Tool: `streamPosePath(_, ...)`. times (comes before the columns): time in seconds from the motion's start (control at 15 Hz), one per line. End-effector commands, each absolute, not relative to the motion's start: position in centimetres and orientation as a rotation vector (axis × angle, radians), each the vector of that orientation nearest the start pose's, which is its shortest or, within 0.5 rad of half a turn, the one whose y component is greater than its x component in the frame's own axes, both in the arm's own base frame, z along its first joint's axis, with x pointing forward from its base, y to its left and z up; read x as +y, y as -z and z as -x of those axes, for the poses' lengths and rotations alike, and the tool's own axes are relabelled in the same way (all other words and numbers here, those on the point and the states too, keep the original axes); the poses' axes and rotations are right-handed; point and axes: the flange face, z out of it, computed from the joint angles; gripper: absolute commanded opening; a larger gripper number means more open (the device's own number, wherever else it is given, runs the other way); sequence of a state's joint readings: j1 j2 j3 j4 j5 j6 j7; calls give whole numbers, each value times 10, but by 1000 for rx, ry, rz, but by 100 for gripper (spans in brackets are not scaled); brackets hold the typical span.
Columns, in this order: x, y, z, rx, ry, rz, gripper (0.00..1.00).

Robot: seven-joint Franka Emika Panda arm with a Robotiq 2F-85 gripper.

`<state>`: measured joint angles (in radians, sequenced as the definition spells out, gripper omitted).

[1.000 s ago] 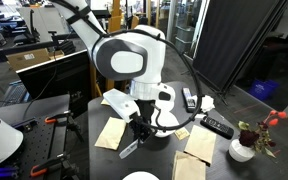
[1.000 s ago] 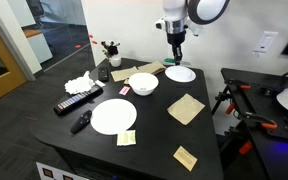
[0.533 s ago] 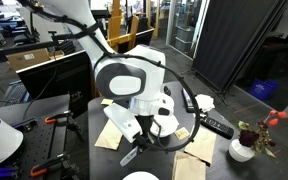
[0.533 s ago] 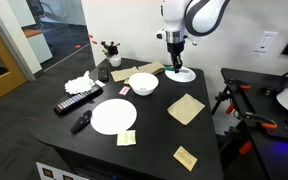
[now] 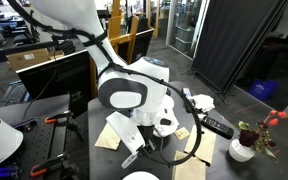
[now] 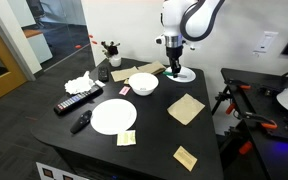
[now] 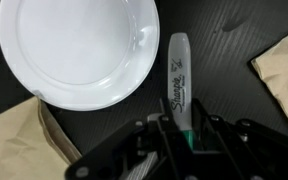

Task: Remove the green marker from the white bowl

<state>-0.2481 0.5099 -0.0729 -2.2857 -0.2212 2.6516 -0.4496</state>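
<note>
My gripper (image 7: 184, 125) is shut on the green marker (image 7: 178, 70). The marker's green part sits between the fingers and its pale lettered part sticks out ahead. It hangs low over the black table, just beside a flatter white dish (image 7: 74, 50). In an exterior view the gripper (image 6: 174, 68) is at the dish's (image 6: 183, 75) near edge. The deep white bowl (image 6: 144, 84) stands apart from the gripper and looks empty. In an exterior view the marker (image 5: 131, 157) pokes out below the arm, which hides the bowl.
A large white plate (image 6: 114, 115) lies at the table's middle front. Brown napkins (image 6: 186, 108) lie around it. Black remotes (image 6: 76, 102), crumpled tissue (image 6: 79, 83) and a small vase (image 6: 115, 61) are on the far side. The table edge (image 6: 219, 120) is close by.
The arm has come down, carrying the marker lower toward the table beside the flatter dish. The gripper has stayed shut on it.
</note>
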Motion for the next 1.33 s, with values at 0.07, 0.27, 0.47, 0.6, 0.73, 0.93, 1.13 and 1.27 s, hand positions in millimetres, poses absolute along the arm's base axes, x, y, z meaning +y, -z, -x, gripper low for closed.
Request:
streamPosePath(0.07,-162,-105,-490,-532,-279,3115,6)
streamPosePath(0.27,-162,-97,-494,-534,-289,3109,6)
streamPosePath(0.47,-162,-92,-497,-530,-296,3106,6)
streamPosePath(0.6,-162,-90,-499,-529,-302,3108,6)
streamPosePath(0.73,-162,-89,-500,-524,-309,3110,51)
streamPosePath(0.93,-163,-92,-501,-518,-312,3115,72)
streamPosePath(1.13,-163,-103,-500,-510,-301,3133,94)
streamPosePath(1.27,-163,-115,-497,-511,-288,3144,100)
